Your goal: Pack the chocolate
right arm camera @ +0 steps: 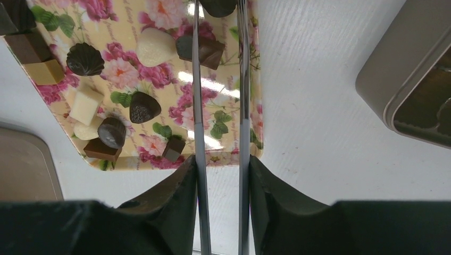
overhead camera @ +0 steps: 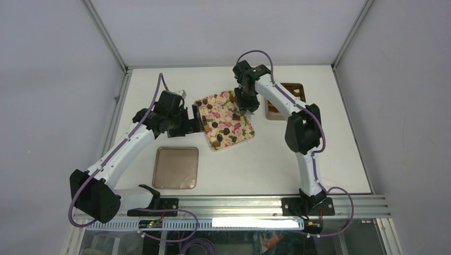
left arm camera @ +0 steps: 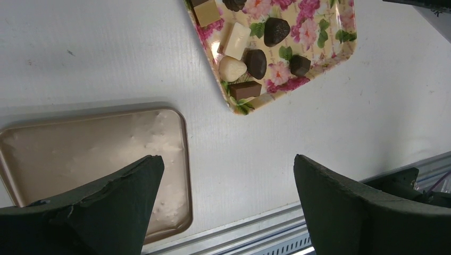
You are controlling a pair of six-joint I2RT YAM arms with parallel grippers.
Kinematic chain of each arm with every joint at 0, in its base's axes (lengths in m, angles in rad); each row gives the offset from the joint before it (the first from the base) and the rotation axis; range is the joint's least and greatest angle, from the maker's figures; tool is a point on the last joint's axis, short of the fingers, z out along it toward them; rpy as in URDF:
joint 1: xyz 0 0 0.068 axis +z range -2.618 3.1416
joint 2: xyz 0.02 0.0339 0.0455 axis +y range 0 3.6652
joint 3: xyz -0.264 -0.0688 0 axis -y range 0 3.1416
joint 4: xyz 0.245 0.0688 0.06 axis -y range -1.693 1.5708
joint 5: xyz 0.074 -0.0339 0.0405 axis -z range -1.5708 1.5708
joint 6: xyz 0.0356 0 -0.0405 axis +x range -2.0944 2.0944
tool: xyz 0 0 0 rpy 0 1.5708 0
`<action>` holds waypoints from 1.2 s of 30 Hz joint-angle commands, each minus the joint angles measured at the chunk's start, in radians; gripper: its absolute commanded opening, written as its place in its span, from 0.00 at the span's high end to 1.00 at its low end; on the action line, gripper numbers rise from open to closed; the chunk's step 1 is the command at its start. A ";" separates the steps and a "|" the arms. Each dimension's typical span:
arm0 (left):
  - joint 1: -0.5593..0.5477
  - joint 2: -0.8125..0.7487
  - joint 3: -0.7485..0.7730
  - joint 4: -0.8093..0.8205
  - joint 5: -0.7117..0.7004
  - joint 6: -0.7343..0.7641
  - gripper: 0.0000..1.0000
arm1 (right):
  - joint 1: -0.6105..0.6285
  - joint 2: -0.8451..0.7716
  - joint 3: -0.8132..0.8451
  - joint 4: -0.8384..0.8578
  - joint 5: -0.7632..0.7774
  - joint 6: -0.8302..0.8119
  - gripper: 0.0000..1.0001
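Note:
Several chocolates [overhead camera: 226, 130], dark, tan and white, lie on a floral tray [overhead camera: 245, 135]; they also show in the left wrist view [left arm camera: 276, 30] and the right wrist view [right arm camera: 144, 106]. My right gripper [right arm camera: 222, 162] is shut on a pair of metal tongs [right arm camera: 197, 79]. The tong tips reach over the tray's far part and pinch a dark chocolate [right arm camera: 218, 5] at the top edge of the view. In the top view my right gripper [overhead camera: 245, 103] hangs over the tray's right side. My left gripper [overhead camera: 195, 119] is open and empty at the tray's left edge, above the table [left arm camera: 228, 159].
The brown compartment box [overhead camera: 291, 91] sits right of the tray, partly hidden by the right arm; its corner shows in the right wrist view [right arm camera: 409, 69]. The flat tan lid [overhead camera: 176, 168] lies near the front left, below my left gripper [left arm camera: 80, 154]. A metal rail runs along the near edge.

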 commanded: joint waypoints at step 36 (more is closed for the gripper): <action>-0.001 -0.038 0.006 0.021 -0.009 0.004 0.01 | -0.514 -0.398 -0.314 0.077 0.090 -0.019 0.88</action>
